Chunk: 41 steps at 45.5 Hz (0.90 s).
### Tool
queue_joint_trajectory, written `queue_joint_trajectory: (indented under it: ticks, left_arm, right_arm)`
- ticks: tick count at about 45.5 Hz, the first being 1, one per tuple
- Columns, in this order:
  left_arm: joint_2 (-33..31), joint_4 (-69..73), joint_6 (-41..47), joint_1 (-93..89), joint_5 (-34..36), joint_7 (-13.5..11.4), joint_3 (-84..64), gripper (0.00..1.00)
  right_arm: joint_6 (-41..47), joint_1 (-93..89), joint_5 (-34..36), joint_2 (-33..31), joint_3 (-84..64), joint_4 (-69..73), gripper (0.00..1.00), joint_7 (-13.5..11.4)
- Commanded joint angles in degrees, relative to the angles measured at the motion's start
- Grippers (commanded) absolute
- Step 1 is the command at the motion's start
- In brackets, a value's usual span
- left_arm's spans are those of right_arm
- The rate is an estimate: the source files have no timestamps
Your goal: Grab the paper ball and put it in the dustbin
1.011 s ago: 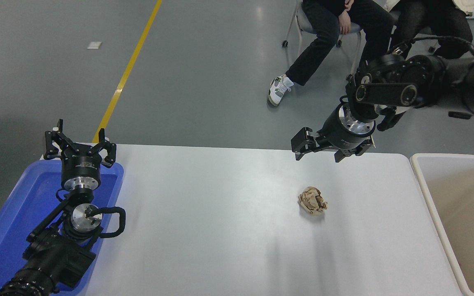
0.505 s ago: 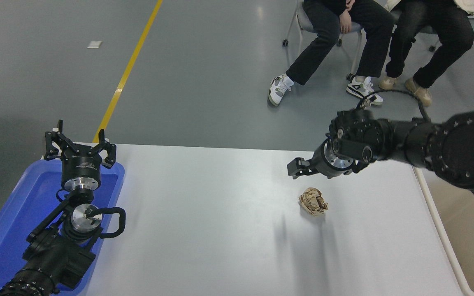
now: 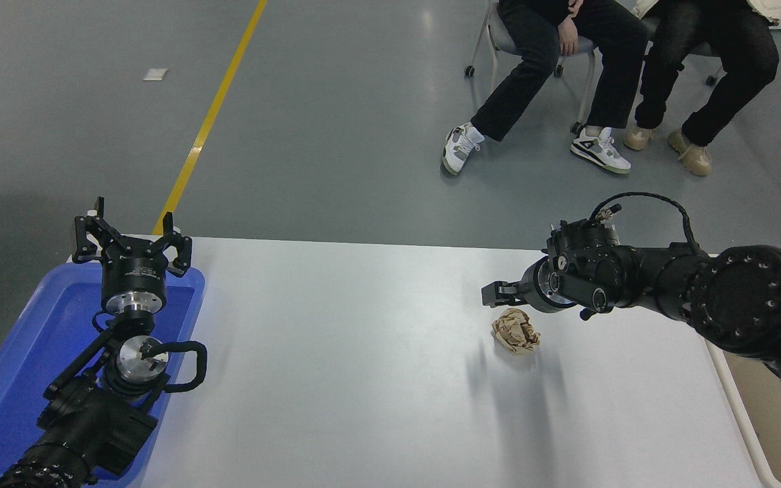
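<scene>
Paper ball [image 3: 516,331]: crumpled tan kraft wad, resting free on the white surface, right of centre. Dustbin [image 3: 743,415]: beige, off-white rim, at the right edge, largely hidden.

**Single high head camera, facing forward and down**

One view only, so no overlap with another. It sits high on the robot's side of the white table [image 3: 377,379], angled forward and down. Left arm [image 3: 92,407] enters at the lower left, pointing away, right arm [image 3: 736,301] from the right edge, pointing left. Table fills the lower half at mid range; grey floor [image 3: 336,135] and seated persons' legs [image 3: 539,81] lie beyond, at the top.
</scene>
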Motion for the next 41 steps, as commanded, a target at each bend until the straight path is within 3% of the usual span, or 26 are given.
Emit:
queue_joint_trajectory:
  ticks: [1, 30, 36, 41]
  left_arm:
    - [0.0, 0.0, 0.0, 0.0, 0.0, 0.0, 0.0, 0.99]
    - [0.0, 0.0, 0.0, -0.1, 0.0, 0.0, 0.0, 0.99]
    - [0.0, 0.0, 0.0, -0.1, 0.0, 0.0, 0.0, 0.99]
    - [0.0, 0.0, 0.0, -0.1, 0.0, 0.0, 0.0, 0.99]
  right_arm:
    - [-0.4, -2.2, -0.9, 0.0, 1.0, -1.1, 1.00, 0.0]
    - [-2.3, -6.9, -1.2, 0.0, 3.2, -3.7, 1.00, 0.0]
    - [-2.4, -7.6, -1.2, 0.0, 3.6, -3.7, 0.95, 0.0]
    - [-2.5, -8.0, -1.2, 0.0, 3.9, -3.7, 0.80, 0.2]
